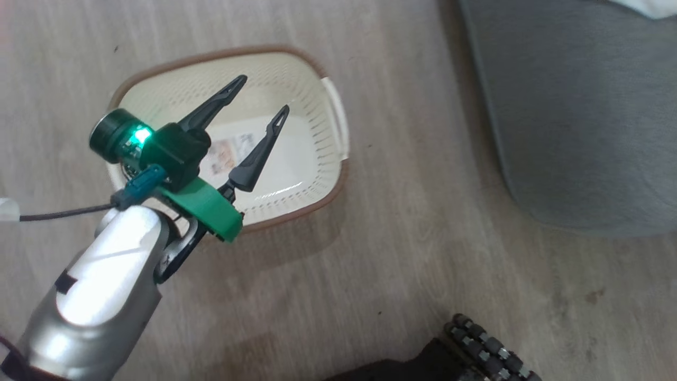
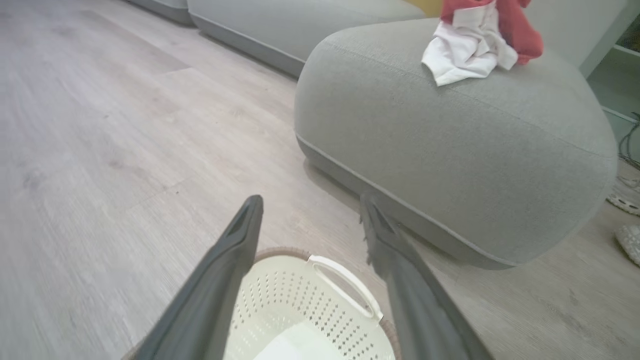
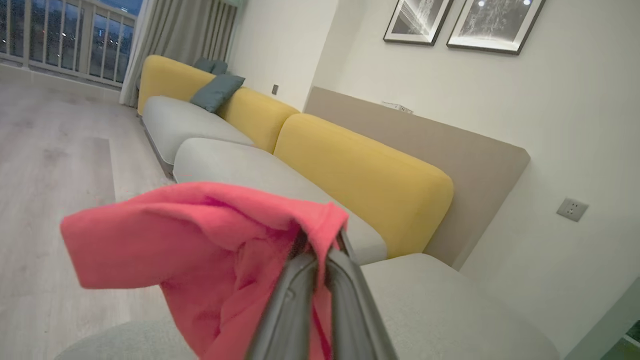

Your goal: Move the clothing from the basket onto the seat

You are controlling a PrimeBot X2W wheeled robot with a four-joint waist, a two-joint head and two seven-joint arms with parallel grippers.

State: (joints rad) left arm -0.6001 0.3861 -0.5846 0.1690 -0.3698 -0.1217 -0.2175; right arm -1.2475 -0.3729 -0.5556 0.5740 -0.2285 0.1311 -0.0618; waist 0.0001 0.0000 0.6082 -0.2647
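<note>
- Hovering over the basket in the head view, the left gripper has its two dark fingers spread wide with nothing between them. The basket stands on the wooden floor, and a label lies on its bottom.
- To the right of the basket, across a strip of bare floor, is the rounded corner of the seat. A black cable trails off from the left wrist. A dark ribbed part pokes in at the bottom edge; what it is cannot be told.
- In the left wrist view the spread fingers frame the basket's white handle and perforated wall. Past them bulges the seat, and on its top lies a bundle of red-and-white clothing. A further grey cushion stands behind the seat.
- In the right wrist view the right gripper is pinched tight on a red garment. The garment droops to the left of the fingers above a grey cushion and hides part of the floor and sofa behind it.
- Beyond the garment run yellow backrests with a teal pillow. Two framed pictures and a socket are on the pale wall.
</note>
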